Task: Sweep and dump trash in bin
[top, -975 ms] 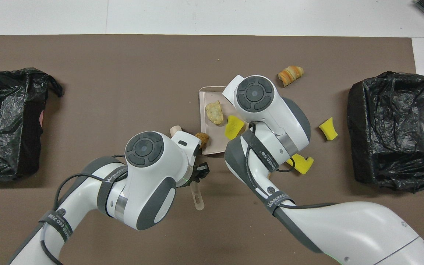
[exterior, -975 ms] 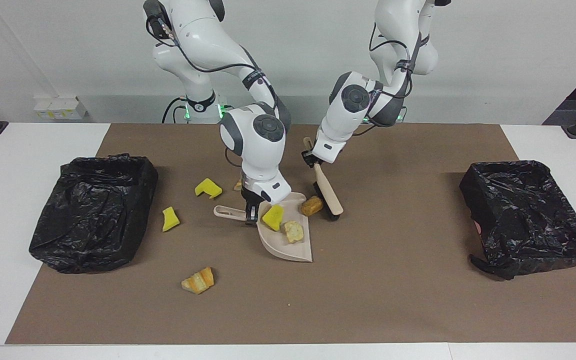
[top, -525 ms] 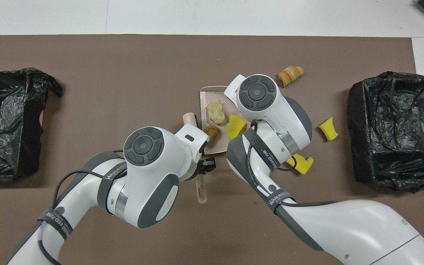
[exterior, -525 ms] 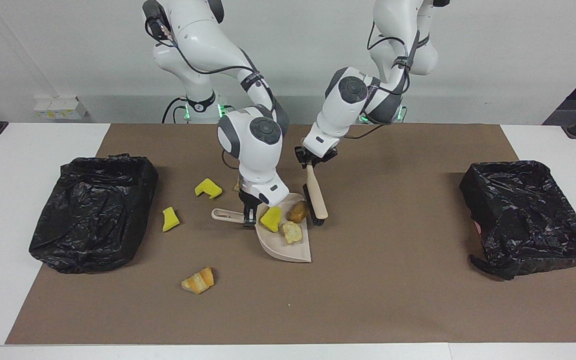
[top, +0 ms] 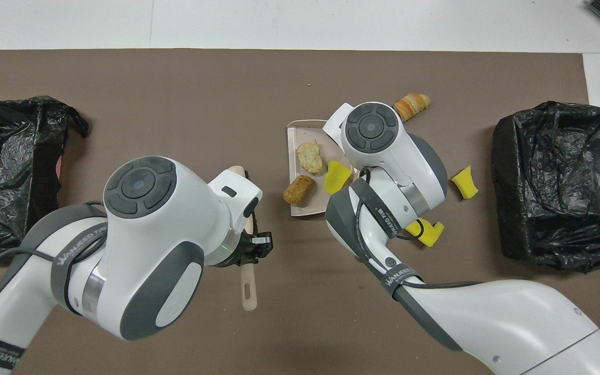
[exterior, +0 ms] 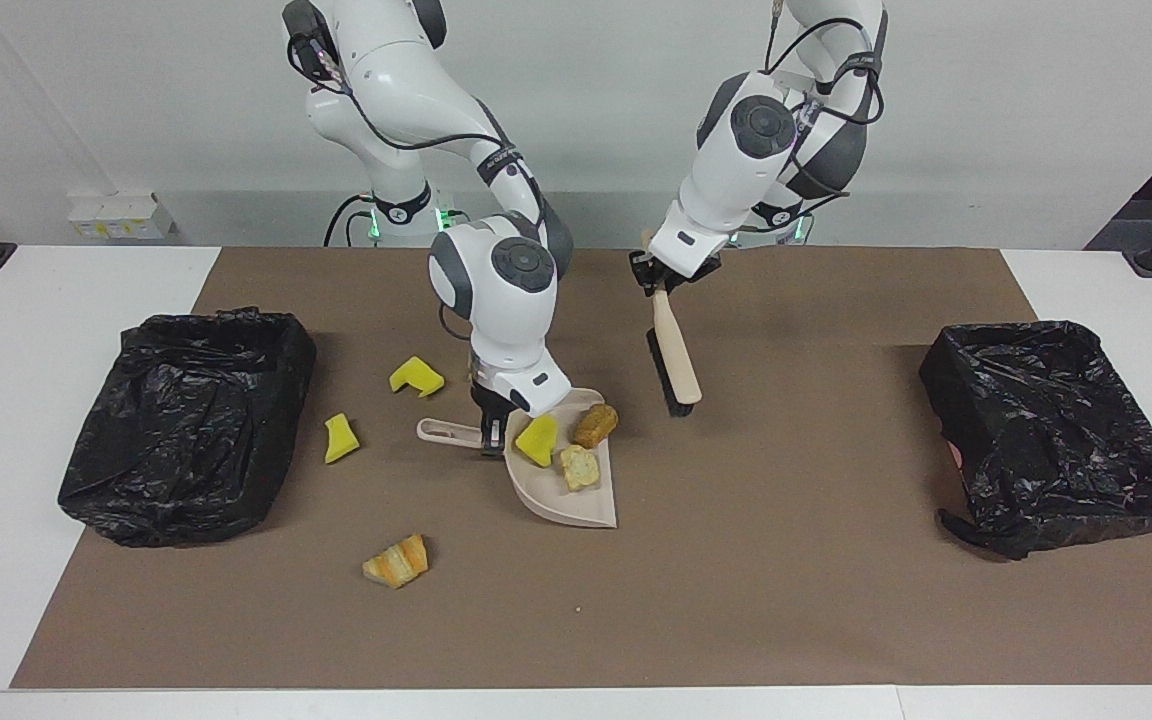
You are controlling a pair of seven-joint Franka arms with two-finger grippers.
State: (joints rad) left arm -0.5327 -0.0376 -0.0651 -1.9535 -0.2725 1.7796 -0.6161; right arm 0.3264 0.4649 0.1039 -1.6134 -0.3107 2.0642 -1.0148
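My right gripper (exterior: 489,432) is shut on the handle of the beige dustpan (exterior: 576,505), which rests on the brown mat; in the overhead view the arm hides this gripper. In the dustpan (top: 294,133) lie a yellow sponge chunk (exterior: 539,440) and a pale bread piece (exterior: 581,467). A brown bread piece (exterior: 596,425) sits across the pan's mouth edge. My left gripper (exterior: 658,280) is shut on a wooden brush (exterior: 674,350), held above the mat beside the pan. Loose trash on the mat: two yellow sponge chunks (exterior: 416,377) (exterior: 340,438) and a striped croissant piece (exterior: 396,560).
A black-bagged bin (exterior: 186,425) stands toward the right arm's end of the table, close to the loose sponge chunks. A second black-bagged bin (exterior: 1056,430) stands toward the left arm's end. The brown mat (exterior: 796,600) covers the middle of the white table.
The brush pushed the brown bread piece onto the dustpan. My left gripper then lifted the brush up and away toward the left arm's end. The dustpan shifted slightly toward the right arm's end.
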